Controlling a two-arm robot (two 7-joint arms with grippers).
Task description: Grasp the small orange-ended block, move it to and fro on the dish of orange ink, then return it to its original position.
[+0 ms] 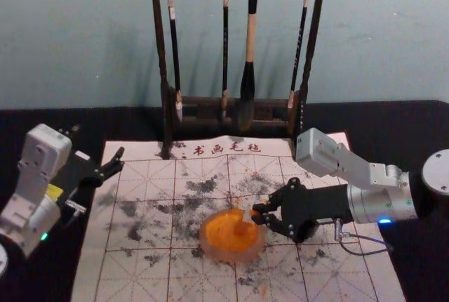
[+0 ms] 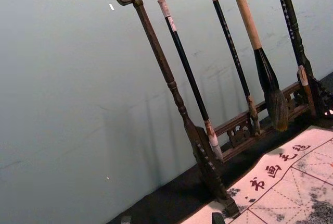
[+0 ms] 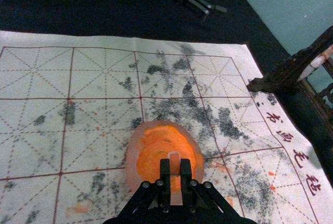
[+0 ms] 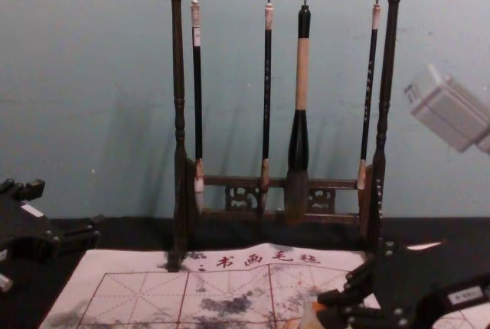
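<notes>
Right gripper [image 1: 255,213] clamped on small orange-ended block [image 3: 174,163], over dish of orange ink [image 1: 208,245]; contact unclear. Left gripper [image 1: 99,144] idle, wide, at left edge of calligraphy mat [image 1: 133,281].

A blue-green wall [image 1: 393,35] spans the far side, with faint shadows [image 4: 122,118] left of centre. Before it lies a black worktop [image 1: 414,126]; toward its far side stands a dark rack [image 4: 180,99] with four hanging brushes [image 4: 302,76].
</notes>
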